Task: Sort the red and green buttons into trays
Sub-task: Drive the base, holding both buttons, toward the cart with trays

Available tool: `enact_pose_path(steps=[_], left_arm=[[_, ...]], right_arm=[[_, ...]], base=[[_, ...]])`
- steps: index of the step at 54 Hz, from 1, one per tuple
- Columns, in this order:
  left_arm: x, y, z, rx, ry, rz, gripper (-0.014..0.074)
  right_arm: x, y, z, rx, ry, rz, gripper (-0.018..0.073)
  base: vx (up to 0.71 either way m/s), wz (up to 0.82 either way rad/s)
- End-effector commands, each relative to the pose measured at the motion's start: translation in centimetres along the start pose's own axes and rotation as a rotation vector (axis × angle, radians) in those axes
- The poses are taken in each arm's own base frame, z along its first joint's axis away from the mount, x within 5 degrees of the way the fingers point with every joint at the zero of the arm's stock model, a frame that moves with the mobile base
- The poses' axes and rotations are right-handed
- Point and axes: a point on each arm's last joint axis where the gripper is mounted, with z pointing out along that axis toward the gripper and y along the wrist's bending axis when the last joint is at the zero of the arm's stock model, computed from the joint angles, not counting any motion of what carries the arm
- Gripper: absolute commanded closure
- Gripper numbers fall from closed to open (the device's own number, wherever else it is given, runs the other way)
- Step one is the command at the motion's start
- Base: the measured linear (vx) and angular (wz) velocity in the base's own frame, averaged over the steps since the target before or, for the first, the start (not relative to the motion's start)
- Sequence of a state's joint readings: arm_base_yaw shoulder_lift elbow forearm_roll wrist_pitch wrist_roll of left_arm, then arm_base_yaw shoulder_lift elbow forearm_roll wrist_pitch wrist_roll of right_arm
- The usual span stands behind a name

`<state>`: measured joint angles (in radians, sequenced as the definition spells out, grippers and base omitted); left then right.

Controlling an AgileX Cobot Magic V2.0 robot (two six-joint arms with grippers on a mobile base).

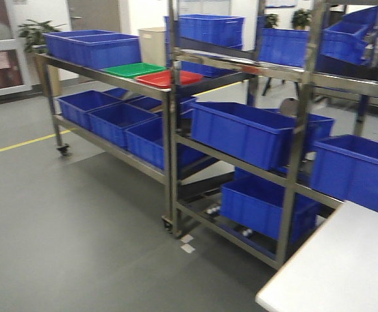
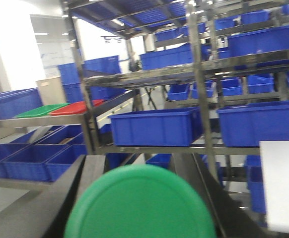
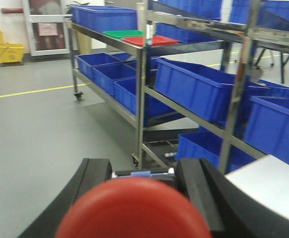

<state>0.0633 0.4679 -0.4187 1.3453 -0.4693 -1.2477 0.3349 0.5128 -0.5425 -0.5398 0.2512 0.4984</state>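
Buttons held, trays well off: left gripper (image 2: 138, 171) closed on green button (image 2: 139, 206), domed cap filling gap between black fingers (image 2: 91, 179). Right gripper (image 3: 143, 174) closed likewise on red button (image 3: 133, 210). Green tray (image 1: 134, 69) and red tray (image 1: 169, 78) side by side on top shelf of steel cart (image 1: 104, 77), red one at cart's end, blue crates (image 1: 95, 47) just beside green one. Grey floor between grippers and cart. White table (image 1: 345, 273) corner near camera in front view.
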Motion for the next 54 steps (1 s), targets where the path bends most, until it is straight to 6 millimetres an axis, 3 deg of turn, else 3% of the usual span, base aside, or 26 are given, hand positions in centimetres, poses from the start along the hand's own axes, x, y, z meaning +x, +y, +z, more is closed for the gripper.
enact_pose_path(steps=[1, 54], left_arm=[[-1.35, -0.04, 0.07, 0.015, -0.053, -0.037, 0.0602], [-1.37, -0.07, 0.07, 0.019, -0.054, -0.036, 0.0602]], right_arm=[[-1.59, 0.29, -0.2, -0.035, -0.097, -0.022, 0.0568], [-1.53, 0.25, -0.19, -0.031, -0.09, -0.022, 0.0568]], base=[[0.16, 0.44], [0.23, 0.45]])
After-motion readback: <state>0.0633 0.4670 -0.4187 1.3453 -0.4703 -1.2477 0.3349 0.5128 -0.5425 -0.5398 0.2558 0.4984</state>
